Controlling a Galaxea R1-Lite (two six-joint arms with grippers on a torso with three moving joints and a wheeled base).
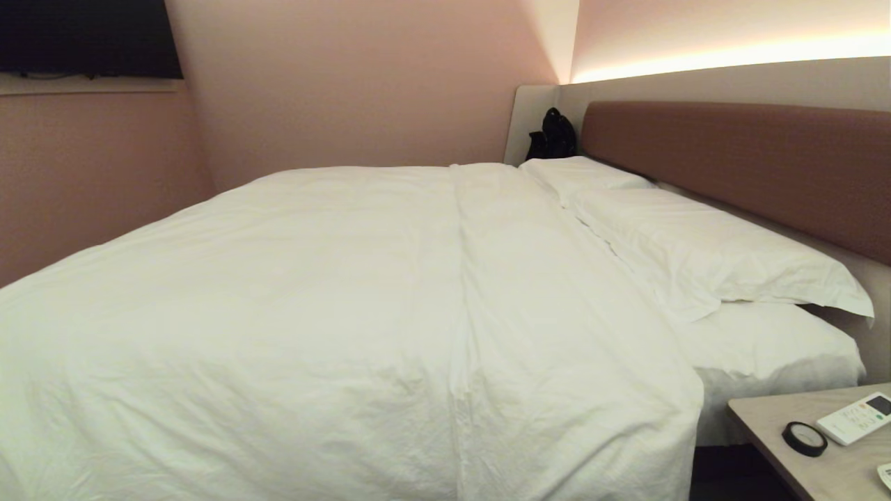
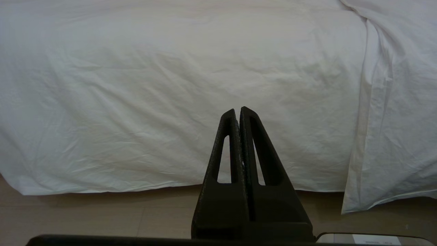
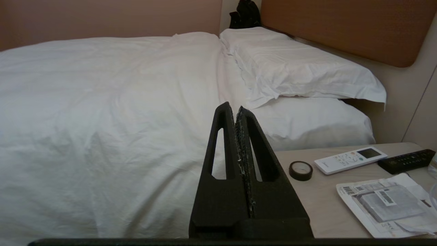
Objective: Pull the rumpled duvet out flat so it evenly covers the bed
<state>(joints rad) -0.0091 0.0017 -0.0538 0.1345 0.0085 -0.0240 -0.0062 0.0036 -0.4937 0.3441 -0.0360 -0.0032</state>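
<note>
The white duvet (image 1: 313,306) lies spread over the bed (image 1: 773,341), with a long fold line running down it toward the near side. It hangs over the near edge almost to the floor (image 2: 102,218). In the left wrist view the duvet (image 2: 177,102) fills the scene and my left gripper (image 2: 238,111) is shut, empty, low beside the bed's side. My right gripper (image 3: 231,108) is shut and empty too, held off the bed's near corner, facing the duvet (image 3: 112,109) and pillows (image 3: 300,71). Neither arm shows in the head view.
Two white pillows (image 1: 696,243) lie side by side against the brown headboard (image 1: 752,160). A bedside table (image 1: 828,466) stands at the right with a tape roll (image 1: 804,438), a white remote (image 1: 856,417), a black remote (image 3: 406,160) and a paper packet (image 3: 385,201). A black bag (image 1: 553,136) sits in the far corner.
</note>
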